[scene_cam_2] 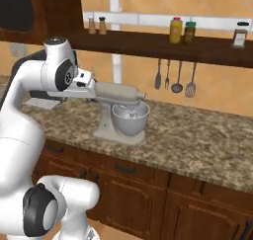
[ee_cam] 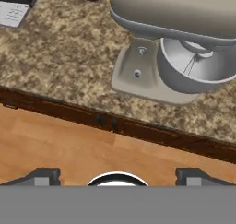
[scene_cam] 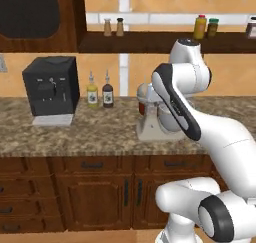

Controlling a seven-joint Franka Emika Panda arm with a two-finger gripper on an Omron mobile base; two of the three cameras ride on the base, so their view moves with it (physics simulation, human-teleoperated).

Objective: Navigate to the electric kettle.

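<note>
the gripper (ee_cam: 117,174) hangs with its fingertips (ee_cam: 44,176) wide apart and nothing between them, above the wood floor just short of the counter (ee_cam: 64,66) edge. beyond it stands a stand mixer (ee_cam: 184,38) (bowl attached). farther left sit two bottles (scene_cam: 100,89) and a black coffee machine (scene_cam: 51,89). no kettle is in sight here.

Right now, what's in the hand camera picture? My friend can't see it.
A beige stand mixer with a silver bowl sits on a speckled granite counter, seen from above. Below the counter's dark wooden edge lies orange wood floor, with the open gripper at the bottom.
</note>
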